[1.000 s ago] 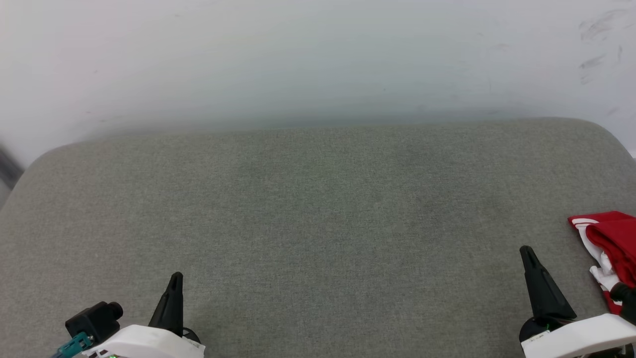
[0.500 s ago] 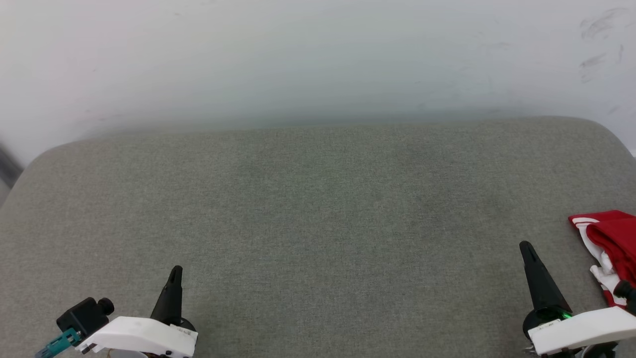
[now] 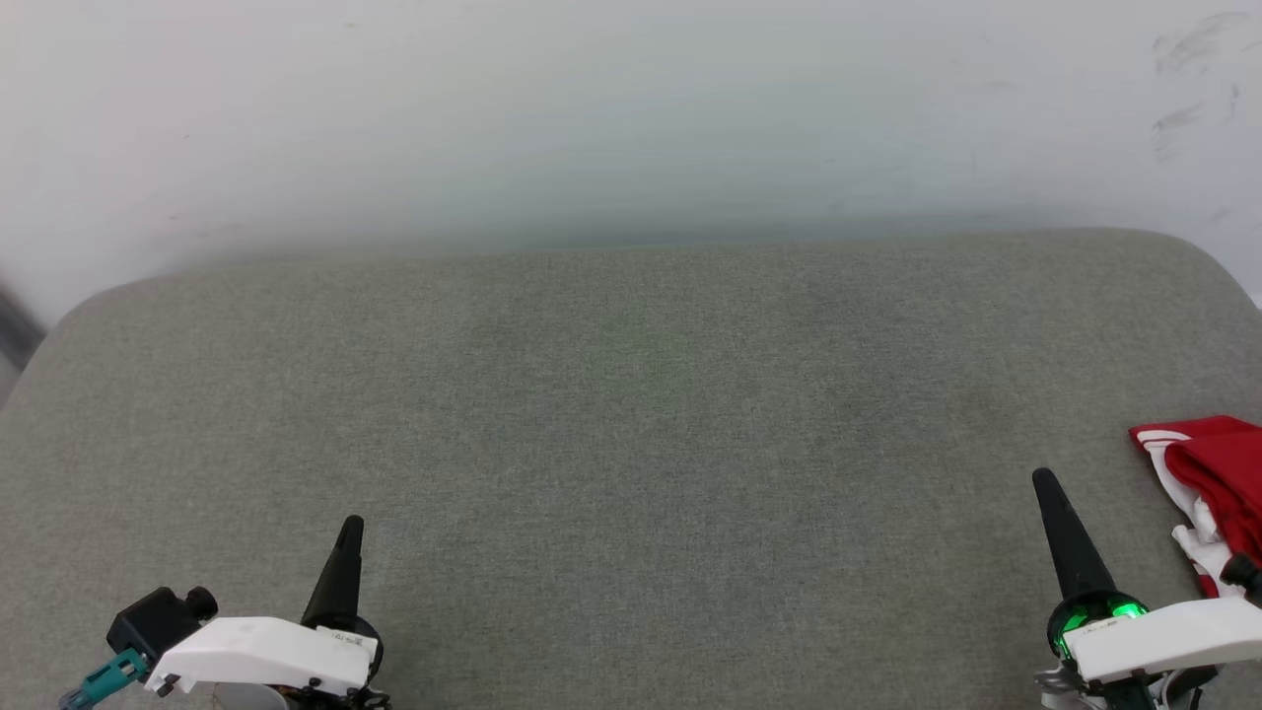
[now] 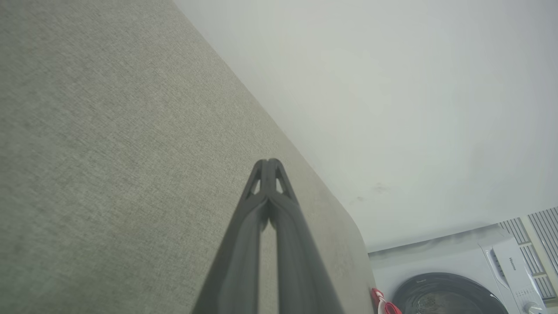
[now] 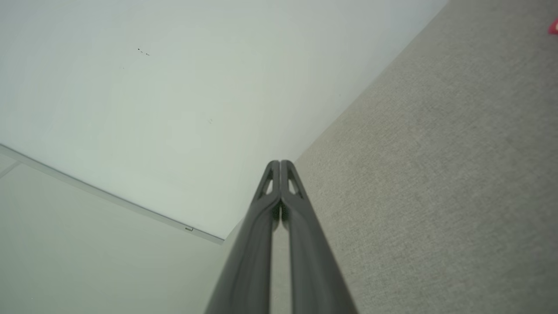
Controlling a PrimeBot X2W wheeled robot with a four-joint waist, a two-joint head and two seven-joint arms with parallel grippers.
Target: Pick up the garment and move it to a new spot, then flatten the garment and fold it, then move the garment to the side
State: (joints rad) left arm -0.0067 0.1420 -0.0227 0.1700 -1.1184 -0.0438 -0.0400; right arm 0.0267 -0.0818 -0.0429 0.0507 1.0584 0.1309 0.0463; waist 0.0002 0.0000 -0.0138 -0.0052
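Observation:
The garment (image 3: 1211, 488) lies bunched at the right edge of the grey cushioned surface (image 3: 631, 414), red with white and striped trim, partly cut off by the frame. A red scrap of the garment (image 4: 383, 305) also peeks in at the bottom of the left wrist view, and another bit of the garment (image 5: 554, 27) at the right wrist view's top right. My right gripper (image 3: 1043, 483) is shut and empty, a short way left of the garment. My left gripper (image 3: 350, 528) is shut and empty at the lower left, far from it.
A white wall (image 3: 631, 118) rises behind the cushion's far edge. A washing machine (image 4: 457, 279) stands beyond the cushion's right end in the left wrist view. The cushion's corners are rounded.
Both arms have shifted slightly, their fingertips now a little higher in the head view. A green light now glows on the right wrist. The garment has not moved.

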